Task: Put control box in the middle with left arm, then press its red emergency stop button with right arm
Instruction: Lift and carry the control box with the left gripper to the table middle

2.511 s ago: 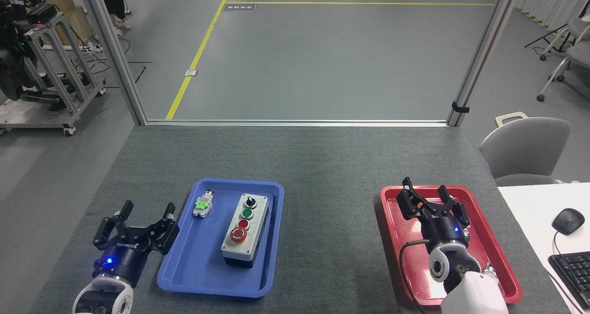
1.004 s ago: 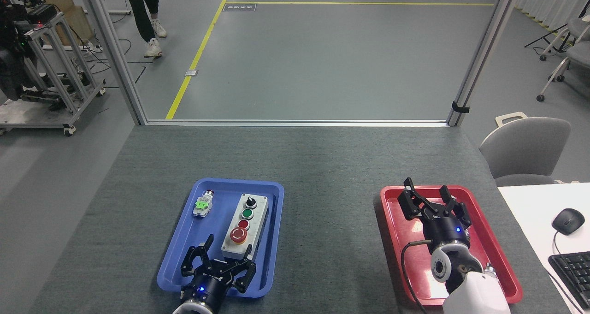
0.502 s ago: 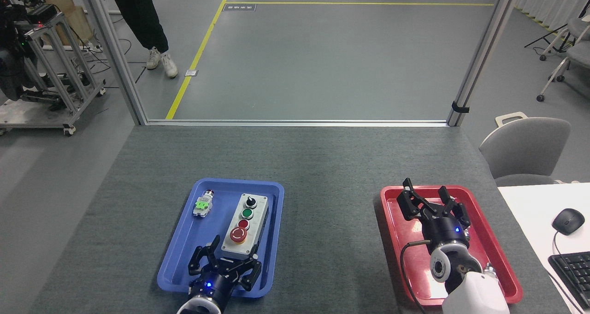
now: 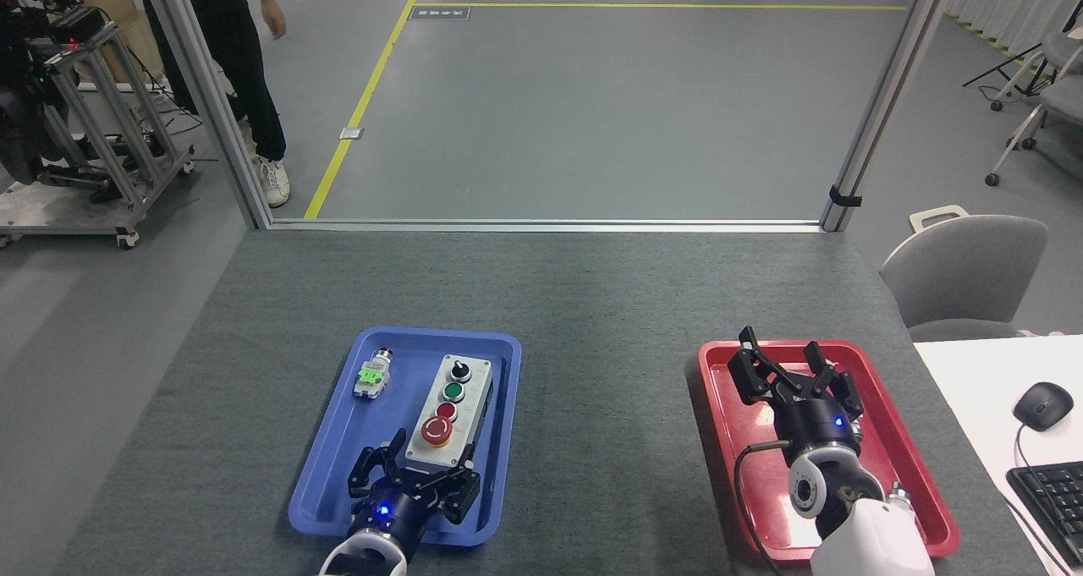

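Observation:
The control box (image 4: 453, 403) lies lengthwise in the blue tray (image 4: 338, 474), grey face up, with a black knob, a green button and a small red button. Its red emergency stop button (image 4: 437, 430) sits at the near end on a yellow ring. My left gripper (image 4: 416, 466) is open at the box's near end, its fingers spread on either side of that end; I cannot tell whether they touch it. My right gripper (image 4: 787, 364) hovers open over the red tray (image 4: 723, 441), holding nothing.
A small white-and-green part (image 4: 372, 375) with a grey tip lies in the blue tray's far left corner. A grey chair (image 4: 964, 271) and a white desk with mouse (image 4: 1042, 404) and keyboard stand right. A person (image 4: 237, 60) walks beyond the table's far left.
My left gripper swung from left of the blue tray to the box's near end and edged closer to it. The right arm stayed put. The person walked nearer.

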